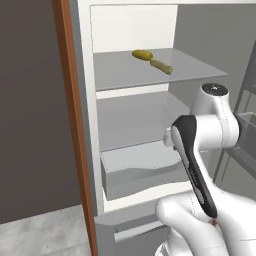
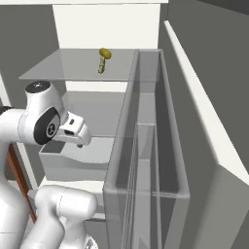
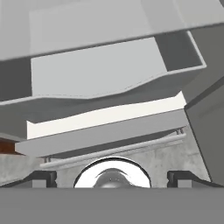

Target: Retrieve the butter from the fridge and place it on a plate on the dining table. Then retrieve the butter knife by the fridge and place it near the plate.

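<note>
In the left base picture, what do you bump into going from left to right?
Dark wall → brown strip → white fridge frame → yellowish thing on the top shelf → robot arm.

A yellowish-tan stick point(image 1: 152, 61) lies alone on the fridge's upper grey shelf point(image 1: 125, 75).

Fridge point(image 1: 135, 125) top cropped (door too).

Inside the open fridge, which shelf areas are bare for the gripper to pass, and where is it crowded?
The upper grey shelf is bare left of the small yellowish-tan stick. The middle shelf beneath looks bare. Tightest is by the grey drawer bin, where the white arm sits beside the clear door bins.
</note>
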Motion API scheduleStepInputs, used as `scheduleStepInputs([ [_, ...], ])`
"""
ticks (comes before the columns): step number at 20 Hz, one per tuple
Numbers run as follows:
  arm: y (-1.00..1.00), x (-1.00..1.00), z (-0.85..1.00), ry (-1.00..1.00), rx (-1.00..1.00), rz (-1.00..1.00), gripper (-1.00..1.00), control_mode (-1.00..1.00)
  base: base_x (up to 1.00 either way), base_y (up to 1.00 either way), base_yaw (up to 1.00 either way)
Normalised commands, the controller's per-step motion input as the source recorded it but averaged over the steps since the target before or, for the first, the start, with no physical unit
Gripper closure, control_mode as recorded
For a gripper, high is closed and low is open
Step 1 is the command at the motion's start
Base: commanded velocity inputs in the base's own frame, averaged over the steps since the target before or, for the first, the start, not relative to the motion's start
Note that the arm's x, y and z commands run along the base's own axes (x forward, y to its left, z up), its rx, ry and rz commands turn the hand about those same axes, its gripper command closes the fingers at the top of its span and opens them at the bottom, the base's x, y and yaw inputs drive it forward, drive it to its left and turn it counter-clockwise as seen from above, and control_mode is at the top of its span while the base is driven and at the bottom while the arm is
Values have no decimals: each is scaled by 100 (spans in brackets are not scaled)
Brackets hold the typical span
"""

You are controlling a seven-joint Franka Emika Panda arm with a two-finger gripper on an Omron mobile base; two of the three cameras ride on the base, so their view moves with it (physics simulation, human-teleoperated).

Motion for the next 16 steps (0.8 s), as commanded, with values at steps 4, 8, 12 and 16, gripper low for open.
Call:
scheduleStepInputs([
  [4, -1, 2, 44, -38, -5, 9, -100, -100, 0, 0, 0],
  [8, -2, -3, 73, -22, 0, 2, -100, -100, 0, 0, 0],
  [12, 0, -1, 67, -24, 0, 3, -100, -100, 0, 0, 0],
  [16, 0, 0, 59, -14, 0, 4, -100, -100, 0, 0, 0],
])
